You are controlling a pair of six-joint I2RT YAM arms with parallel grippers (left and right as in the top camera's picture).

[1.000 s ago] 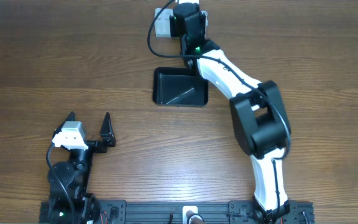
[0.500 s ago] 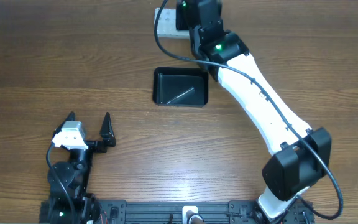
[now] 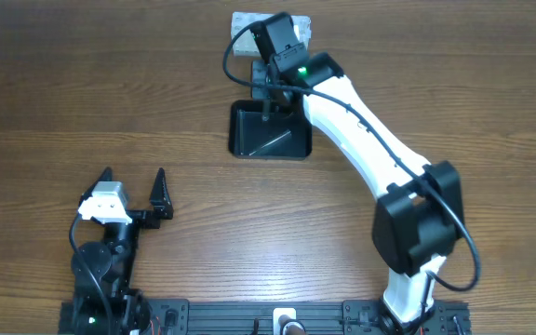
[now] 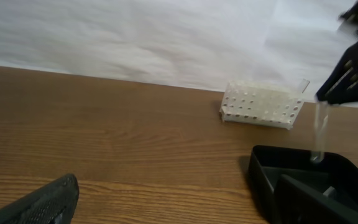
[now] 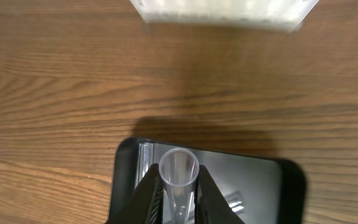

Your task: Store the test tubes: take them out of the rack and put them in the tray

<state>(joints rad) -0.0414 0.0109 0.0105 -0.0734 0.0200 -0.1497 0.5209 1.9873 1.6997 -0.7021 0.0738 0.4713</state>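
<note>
At the desk's (image 3: 63, 93) near-left corner, the left hand (image 3: 134, 174) sits spread wide and empty. Mid-desk, the right hand (image 5: 179, 186) grips an upright test tube (image 5: 179, 167) over the black tray (image 3: 240, 140), where a second tube (image 3: 273, 142) lies. The white rack (image 4: 263, 104) stands at the far edge.

Test tube (image 4: 319, 134): clear, open-mouthed, upright, clamped in right gripper (image 5: 178, 179), lower end over far part of tray. 
Second test tube (image 3: 273, 142): clear, lying diagonally on tray floor. 
Tray (image 3: 234, 130): black, rectangular, shallow, flat on surface, centre-far. 
Rack (image 4: 263, 106): white, perforated block, at far edge of surface, just beyond tray, not touching it.
</note>
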